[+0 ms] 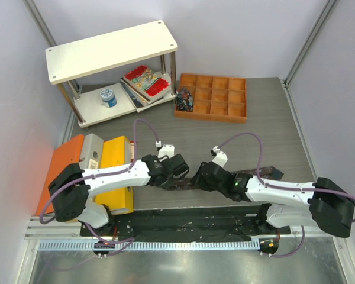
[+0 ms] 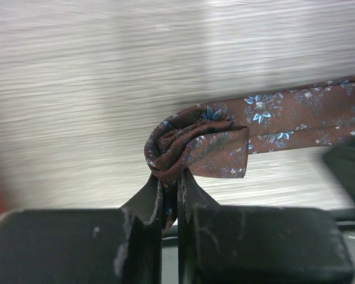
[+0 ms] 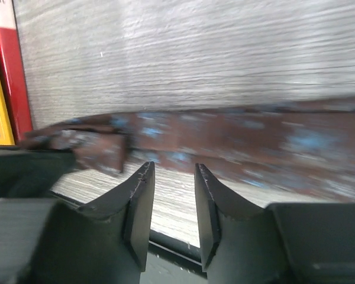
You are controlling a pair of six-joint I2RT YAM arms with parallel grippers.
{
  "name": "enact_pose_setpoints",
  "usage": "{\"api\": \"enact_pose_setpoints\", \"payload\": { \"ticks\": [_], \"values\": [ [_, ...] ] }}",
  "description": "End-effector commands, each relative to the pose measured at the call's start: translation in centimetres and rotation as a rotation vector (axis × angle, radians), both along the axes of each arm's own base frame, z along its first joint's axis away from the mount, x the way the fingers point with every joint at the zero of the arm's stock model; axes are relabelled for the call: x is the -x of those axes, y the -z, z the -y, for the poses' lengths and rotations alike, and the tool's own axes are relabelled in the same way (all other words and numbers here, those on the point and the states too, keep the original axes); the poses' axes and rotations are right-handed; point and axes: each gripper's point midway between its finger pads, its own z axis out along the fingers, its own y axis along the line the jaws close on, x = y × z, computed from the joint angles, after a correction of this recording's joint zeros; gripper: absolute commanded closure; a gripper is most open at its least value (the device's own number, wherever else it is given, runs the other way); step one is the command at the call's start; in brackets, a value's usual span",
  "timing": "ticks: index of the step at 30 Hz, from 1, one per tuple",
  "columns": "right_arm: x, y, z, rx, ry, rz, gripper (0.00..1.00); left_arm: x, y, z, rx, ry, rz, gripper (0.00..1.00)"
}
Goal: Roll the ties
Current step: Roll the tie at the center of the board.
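At the near edge of the grey wood-grain table (image 1: pixel 248 130), our dark brown blue-flowered fabric necktie (image 2: pixel 296 118) lies flat, one end coiled. Our left gripper (image 2: pixel 170 184) pinches that coil; the right gripper (image 3: pixel 173 177) hangs parted, empty. We fear it'll spring undone if the pinch slips.

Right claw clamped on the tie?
No, the right claw stands open with nothing between its jaws; the tie lies beyond them.

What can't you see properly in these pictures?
- Left wrist view: the left gripper hides the bottom of the rolled tie, and the tie's long end runs off the right edge.
- Right wrist view: the tie is blurred, so its pattern is unclear.
- Top view: the bits in the tray are too small to name.
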Motion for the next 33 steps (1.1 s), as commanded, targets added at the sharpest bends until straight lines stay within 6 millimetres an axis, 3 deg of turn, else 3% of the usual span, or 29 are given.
{"api": "enact_pose_setpoints", "payload": {
  "ticks": [1, 5, 10, 14, 20, 24, 29, 33],
  "values": [
    [-0.7, -1.9, 2.2, 0.067, 0.054, 0.048, 0.6, -0.2, -1.7, -5.4, -0.3, 0.016, 0.012, 1.0],
    [-0.4, -1.9, 2.6, 0.06, 0.061, 0.041, 0.62, -0.6, -2.5, -6.6, -0.43, 0.029, 0.003, 1.0],
    [0.1, -1.4, 3.3, 0.048, 0.088, 0.021, 0.66, -1.6, -3.9, -8.7, -0.732, 0.038, 0.01, 1.0],
    [0.3, -1.8, 4.3, 0.031, 0.119, 0.023, 0.69, -2.2, -4.5, -9.3, -0.912, 0.025, 0.05, 1.0],
    [0.8, -2.9, 6.9, 0.013, 0.198, 0.037, 0.7, -2.6, -4.5, -7.2, -1.036, 0.034, 0.133, 1.0],
    [1.0, -4.1, 8.3, -0.016, 0.24, 0.056, 0.7, -2.8, -3.7, -4.6, -1.025, 0.071, 0.152, 1.0],
    [1.4, -5.4, 9.9, -0.035, 0.267, 0.081, 0.69, -2.7, -2.3, -3.2, -1.035, 0.087, 0.136, 1.0],
    [1.7, -6.4, 10.3, -0.063, 0.263, 0.091, 0.67, -2.6, -2.5, -2.0, -0.963, 0.091, 0.121, 1.0]
  ]
}}
